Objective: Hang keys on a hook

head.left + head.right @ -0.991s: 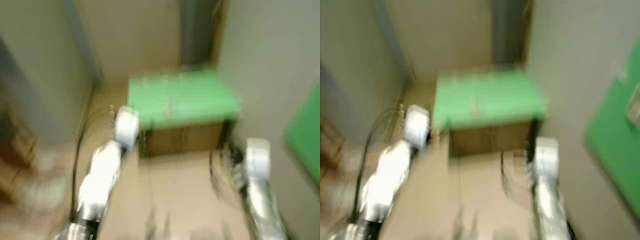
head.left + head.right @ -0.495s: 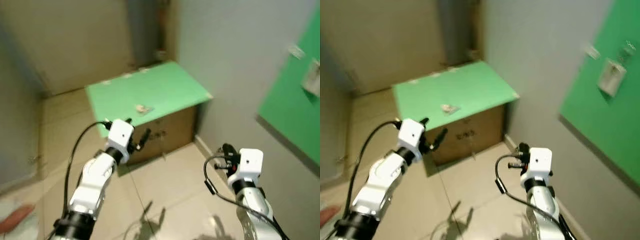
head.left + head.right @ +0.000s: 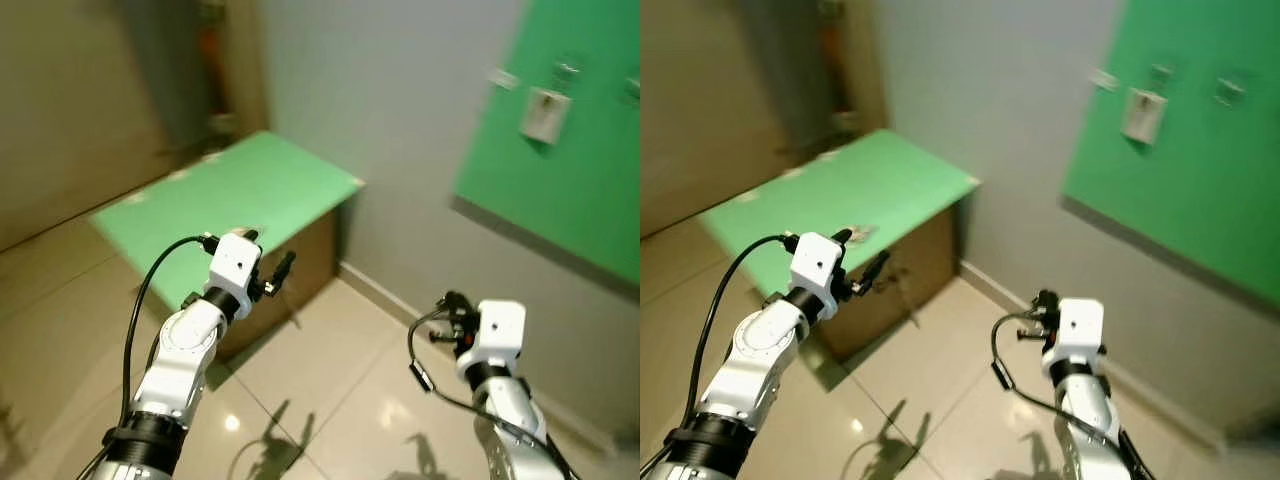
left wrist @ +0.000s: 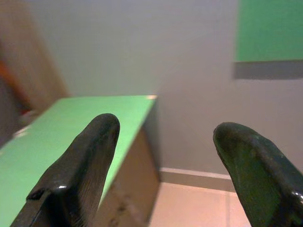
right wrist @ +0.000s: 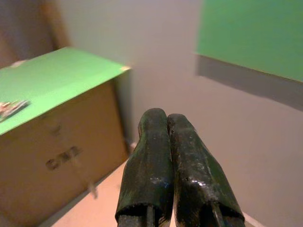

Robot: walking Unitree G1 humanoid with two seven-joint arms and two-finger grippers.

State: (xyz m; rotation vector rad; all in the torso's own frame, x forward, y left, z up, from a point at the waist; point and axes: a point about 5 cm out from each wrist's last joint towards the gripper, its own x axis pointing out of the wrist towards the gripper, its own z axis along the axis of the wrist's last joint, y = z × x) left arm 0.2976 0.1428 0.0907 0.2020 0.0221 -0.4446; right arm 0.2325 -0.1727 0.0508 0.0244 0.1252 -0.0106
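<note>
A small bunch of keys (image 3: 862, 232) lies on the green top of a cardboard box (image 3: 230, 190), near its front edge; the keys (image 5: 12, 108) also appear in the right wrist view. My left gripper (image 3: 268, 255) is raised just in front of the box, open and empty, its fingers (image 4: 80, 170) wide apart. My right gripper (image 3: 453, 303) is held low over the floor to the right of the box, shut with nothing in it (image 5: 165, 127). On the grey wall to the right hangs a green panel (image 3: 560, 180) with a white hook plate (image 3: 543, 112).
Glossy beige floor tiles (image 3: 330, 380) lie between me and the box. The grey wall (image 3: 400, 120) runs along the right with a skirting board at its foot. A brown door or cabinet (image 3: 60, 110) stands behind the box on the left.
The camera has swung to the right: the box has slid left in the picture and the green wall panel has come further in. Both arms hold the same pose.
</note>
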